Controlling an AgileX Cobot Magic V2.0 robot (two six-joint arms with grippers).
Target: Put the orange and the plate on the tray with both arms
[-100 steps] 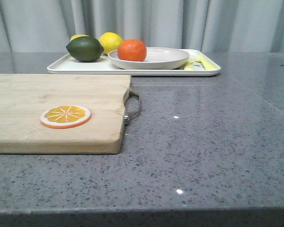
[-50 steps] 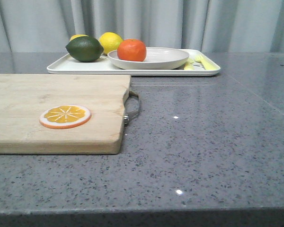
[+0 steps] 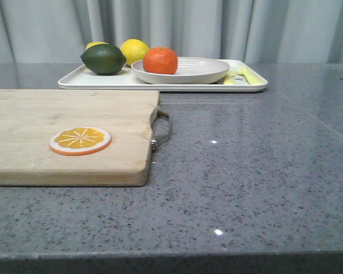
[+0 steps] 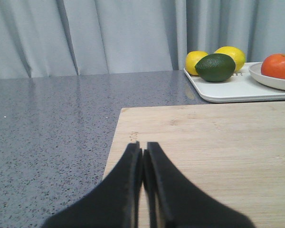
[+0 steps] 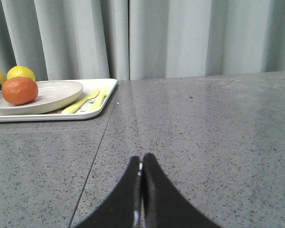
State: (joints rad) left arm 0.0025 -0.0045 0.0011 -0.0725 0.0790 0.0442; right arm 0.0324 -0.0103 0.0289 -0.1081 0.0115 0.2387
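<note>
Sitting on the plate (image 3: pixel 183 69), the orange (image 3: pixel 160 60) was on the tray (image 3: pixel 97 81) too (far behind the cutting board (image 3: pixel 57 137)); my left gripper (image 4: pixel 142 152) and right gripper (image 5: pixel 141 164) were pinched closed, holding nothing.

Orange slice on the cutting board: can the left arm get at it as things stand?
Probably yes. The left gripper hangs shut over the cutting board, and the orange slice lies alone on the bare wood with nothing on or beside it. The jaws would have to open first.
</note>
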